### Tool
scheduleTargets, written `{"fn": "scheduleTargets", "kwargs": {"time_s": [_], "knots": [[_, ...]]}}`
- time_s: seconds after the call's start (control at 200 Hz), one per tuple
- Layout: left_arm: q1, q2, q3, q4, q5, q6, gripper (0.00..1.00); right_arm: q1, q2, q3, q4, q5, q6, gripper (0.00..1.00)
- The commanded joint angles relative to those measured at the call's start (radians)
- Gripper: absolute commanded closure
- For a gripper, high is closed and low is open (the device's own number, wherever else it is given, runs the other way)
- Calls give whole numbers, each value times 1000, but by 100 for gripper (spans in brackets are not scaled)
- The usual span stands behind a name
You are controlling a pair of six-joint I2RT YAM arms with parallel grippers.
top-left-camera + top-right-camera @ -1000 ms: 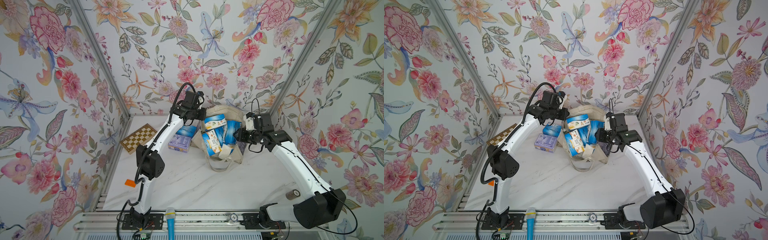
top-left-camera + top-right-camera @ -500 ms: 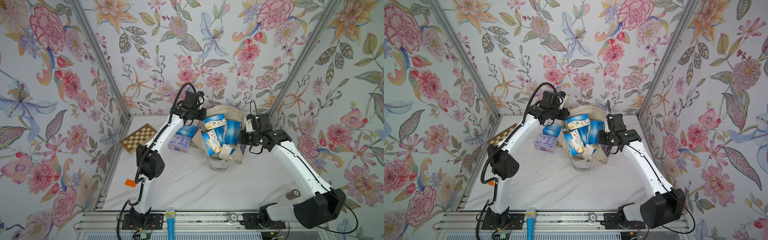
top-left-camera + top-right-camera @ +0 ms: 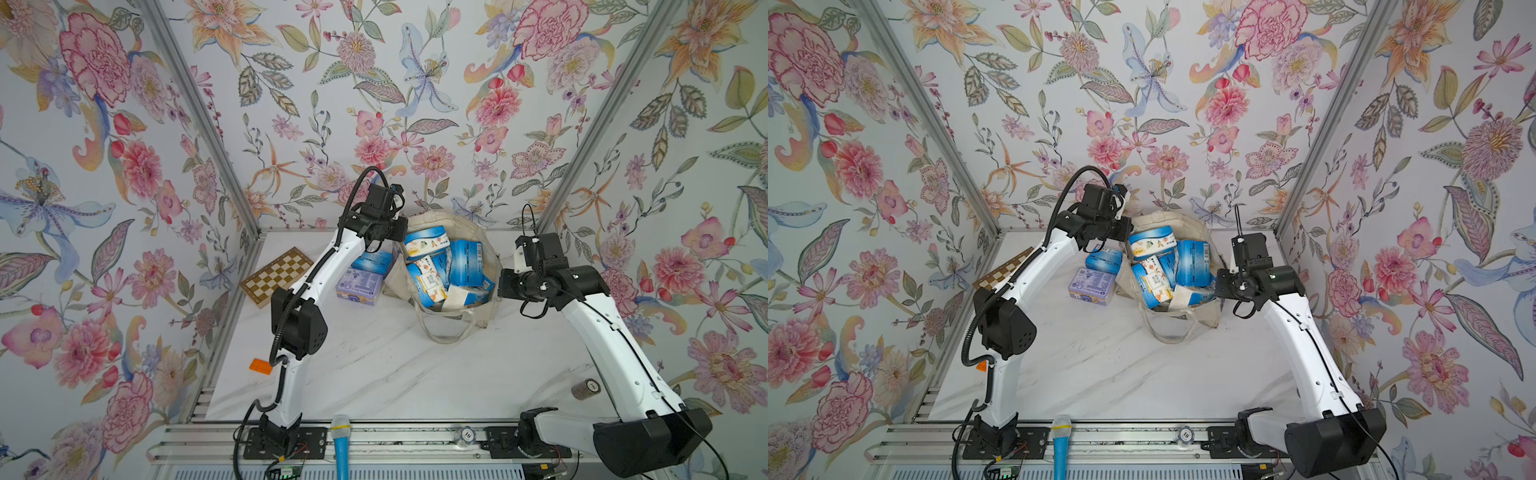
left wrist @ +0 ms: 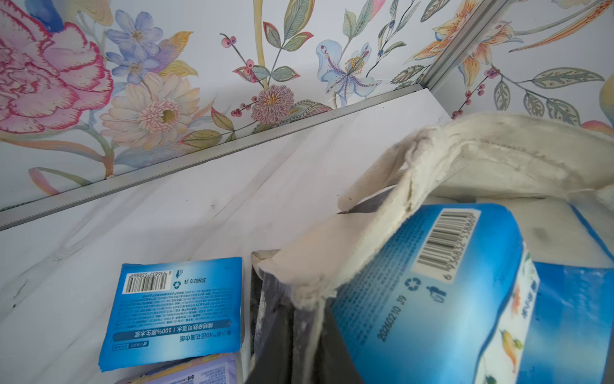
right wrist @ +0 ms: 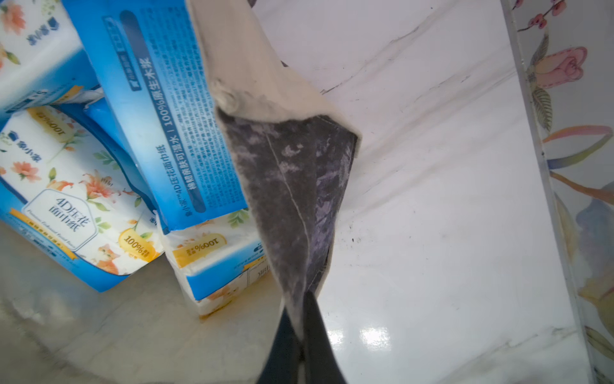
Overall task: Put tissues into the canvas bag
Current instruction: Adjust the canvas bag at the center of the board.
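Fingers on both arms are clamping cloth, not tissues. The right fingers (image 5: pixel 317 335) are pressing fully together on a fold of the canvas bag (image 3: pixel 484 313), at the part with the dark grey print. The left fingers (image 4: pixel 275 359) are nearly closed on the cream hem at the opposite side of the mouth.

Judging by this, the step in hand is spreading or lifting the bag's mouth so that the load settles. To do it well, both arms should be pulling outward and slightly upward together. An uneven tug risks tipping the heaped tissue packs (image 3: pixel 465 257) out over the low front rim, since they are piling close to the opening. The cloth is floppy, so slow motion should be giving the packs time to slide down.

In the right wrist view, a blue pack (image 5: pixel 172 133) is leaning against the inner face of the pinched fold, just beside the fingers. In the left wrist view, a barcoded pack (image 4: pixel 432 282) is lying under the held hem and touching it. Two packs are waiting outside on the tabletop (image 3: pixel 395 374), near the left fingers: a blue pack (image 3: pixel 372 261) and a lavender pack (image 3: pixel 359 286).
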State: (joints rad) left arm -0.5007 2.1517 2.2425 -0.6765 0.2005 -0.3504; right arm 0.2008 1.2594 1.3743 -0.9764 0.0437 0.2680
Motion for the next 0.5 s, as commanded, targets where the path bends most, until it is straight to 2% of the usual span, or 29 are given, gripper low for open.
{"fn": "scheduleTargets", "kwargs": {"time_s": [0.0,0.08,0.25,0.496], "knots": [[58,-18,-44,-81,-156,34,86,-53,-50,4,-88,85,-43,100],[58,-13,-39,-78,-169,34,88,-73,-58,10,-91,85,-54,100],[57,-18,-22,-89,-300,49,91,-111,-77,16,-107,90,-71,100],[61,18,108,-159,-467,105,92,-151,-95,32,-129,93,-91,100]]}}
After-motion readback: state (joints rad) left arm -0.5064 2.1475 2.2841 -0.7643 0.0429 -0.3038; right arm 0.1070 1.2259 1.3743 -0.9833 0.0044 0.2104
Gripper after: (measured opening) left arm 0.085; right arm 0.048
